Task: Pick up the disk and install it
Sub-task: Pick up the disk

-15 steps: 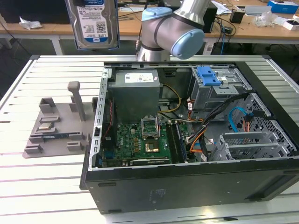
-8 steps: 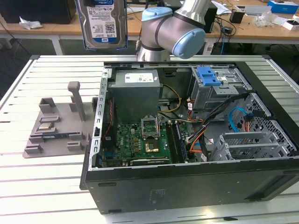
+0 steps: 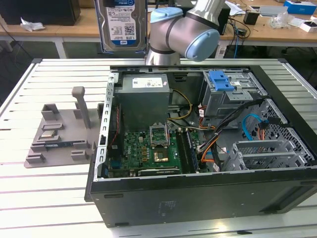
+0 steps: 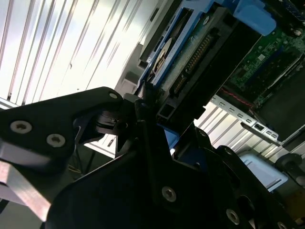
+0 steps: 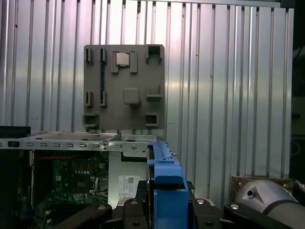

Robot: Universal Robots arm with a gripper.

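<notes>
Second wrist view: gripper [image 4: 152, 107] pinches the disk [image 4: 190, 52] by its edges, well clear above the case [image 4: 238, 113].

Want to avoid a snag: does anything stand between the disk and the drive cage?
Nothing solid shows. The claw holds the disk high over the case's edge; black cables cross beside the cage, on the exterior view's right.

This looks like a robotics lab or electronics workshop. A robot arm [image 3: 183, 34] stands at a ribbed aluminium table [image 3: 49, 198] bearing an open desktop computer case [image 3: 198, 203] and a grey parts fixture [image 3: 49, 144]. Behind are wooden workbenches [image 3: 74, 29] strewn with cables [image 3: 236, 42] and small boxes [image 3: 299, 7].
</notes>
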